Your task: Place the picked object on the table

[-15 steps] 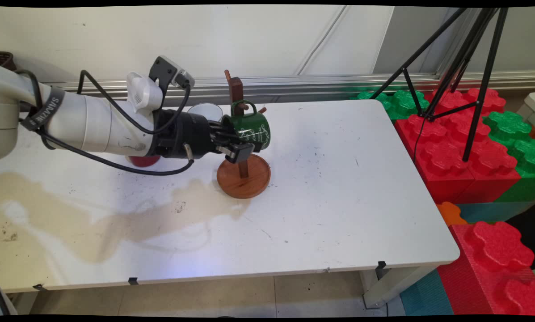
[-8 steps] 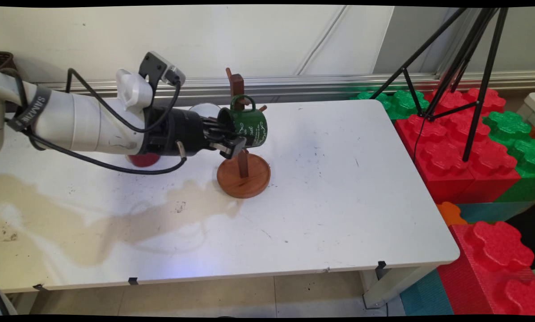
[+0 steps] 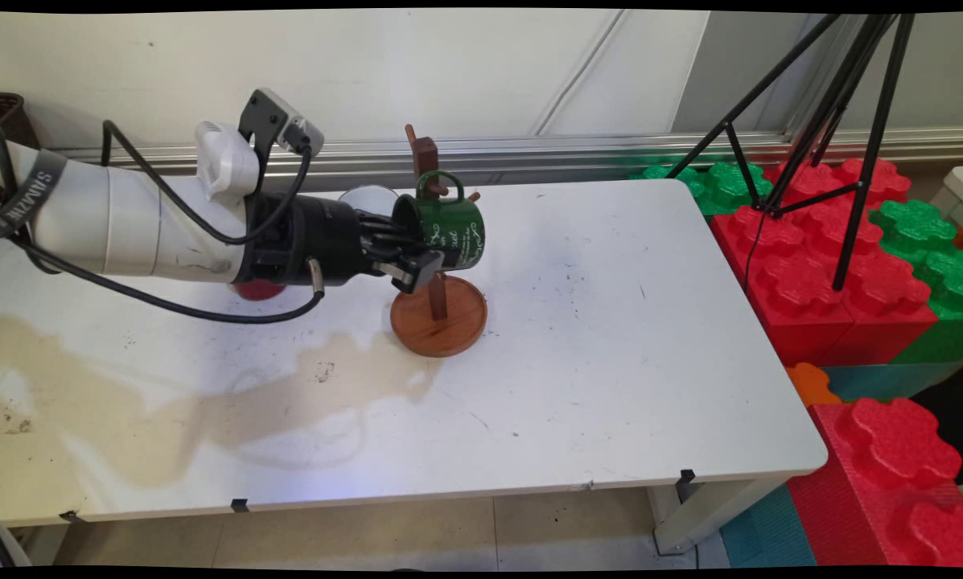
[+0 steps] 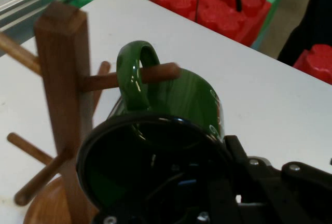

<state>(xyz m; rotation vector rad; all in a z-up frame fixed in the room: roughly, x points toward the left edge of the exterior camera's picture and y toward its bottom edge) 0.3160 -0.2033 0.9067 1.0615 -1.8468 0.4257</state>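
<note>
My gripper reaches in from the left and is shut on the rim of a green mug, one finger inside it and one below its wall. The mug lies on its side, mouth toward the hand. In the hand view the green mug fills the middle, and its handle loops over a peg of the wooden mug tree. The gripper shows its outer finger against the rim; the inner finger is lost in the dark interior. The mug tree's round base stands on the white table.
A white cup sits behind the hand, and a red object shows under the arm. The arm's brownish shadow spreads over the table's left. Red and green foam blocks and a black tripod stand to the right.
The arm has drawn back to the left. The mug rose slightly up and left, then stayed at the peg with its handle over it.
</note>
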